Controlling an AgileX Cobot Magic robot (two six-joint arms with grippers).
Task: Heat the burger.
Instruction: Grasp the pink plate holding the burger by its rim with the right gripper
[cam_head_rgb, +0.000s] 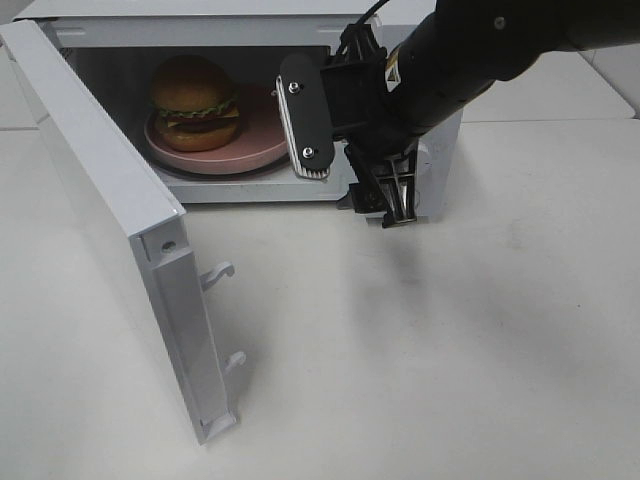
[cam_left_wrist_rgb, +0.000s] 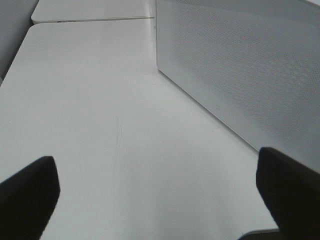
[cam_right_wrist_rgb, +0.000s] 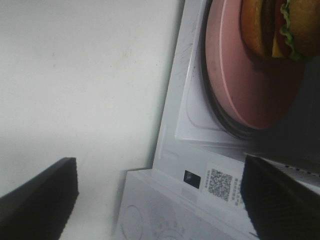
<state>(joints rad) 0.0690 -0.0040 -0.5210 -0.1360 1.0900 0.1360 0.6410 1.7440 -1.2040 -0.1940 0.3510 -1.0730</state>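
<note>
The burger (cam_head_rgb: 195, 100), with a golden bun and green lettuce frill, sits on a pink plate (cam_head_rgb: 255, 140) inside the open white microwave (cam_head_rgb: 250, 190). My right gripper (cam_head_rgb: 352, 165) is open and empty, turned on its side just in front of the right part of the microwave's opening. The right wrist view shows its fingers wide apart (cam_right_wrist_rgb: 160, 200), with the plate (cam_right_wrist_rgb: 245, 75) and the burger (cam_right_wrist_rgb: 280, 25) beyond. My left gripper (cam_left_wrist_rgb: 157, 192) is open and empty over the bare table, beside a perforated white panel of the microwave (cam_left_wrist_rgb: 240, 65). It is out of the high view.
The microwave door (cam_head_rgb: 130, 220) stands swung open at the left, with two latch hooks (cam_head_rgb: 215, 275) jutting from its free edge. The white table (cam_head_rgb: 420, 350) spreads in front. A second table surface (cam_left_wrist_rgb: 90, 10) lies beyond a seam.
</note>
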